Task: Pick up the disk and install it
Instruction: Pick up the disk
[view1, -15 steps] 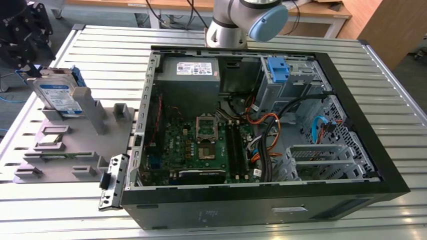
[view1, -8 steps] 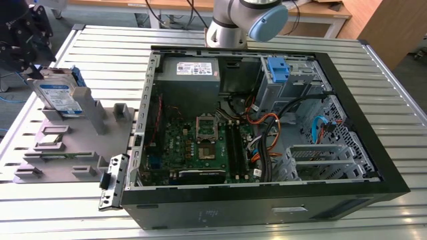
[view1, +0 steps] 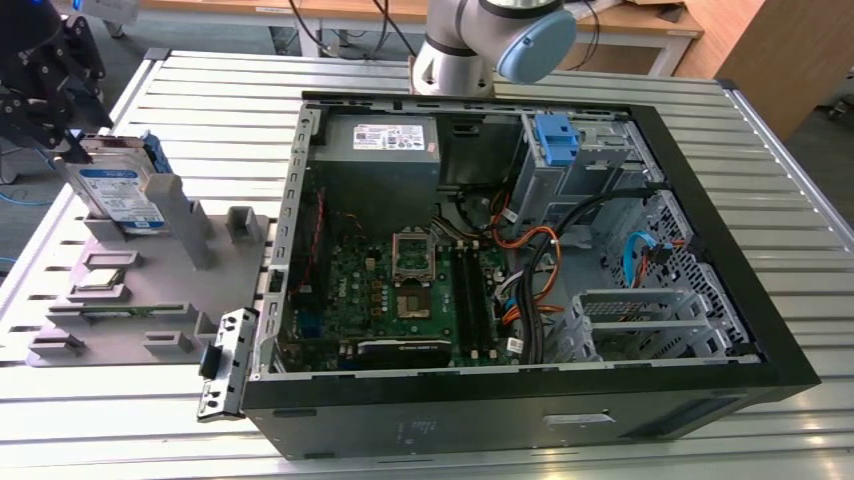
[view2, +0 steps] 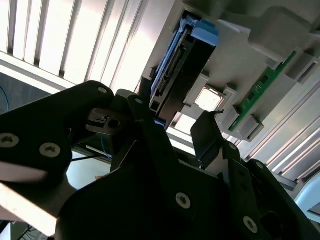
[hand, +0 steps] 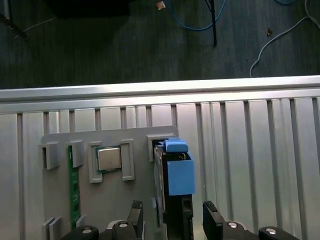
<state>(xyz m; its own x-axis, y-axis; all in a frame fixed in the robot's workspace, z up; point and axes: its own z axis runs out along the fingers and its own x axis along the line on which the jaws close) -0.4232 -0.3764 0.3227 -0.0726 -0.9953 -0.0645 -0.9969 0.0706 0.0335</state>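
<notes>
Two black fingers (hand: 213, 220) of the gripper (hand: 174, 214) stand spread, flanking the disk (view1: 115, 192), a flat silver slab clipped in blue plastic, upright on edge in the grey moulded holder (view1: 147, 300).

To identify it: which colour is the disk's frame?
The frame is blue, clearest in the first wrist view.

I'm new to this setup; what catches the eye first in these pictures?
The open computer case sits in the middle of the exterior view, motherboard and cables bare. At that view's left, the disk stands upright in a grey fixture, the open gripper straddling it in the first wrist view.
</notes>
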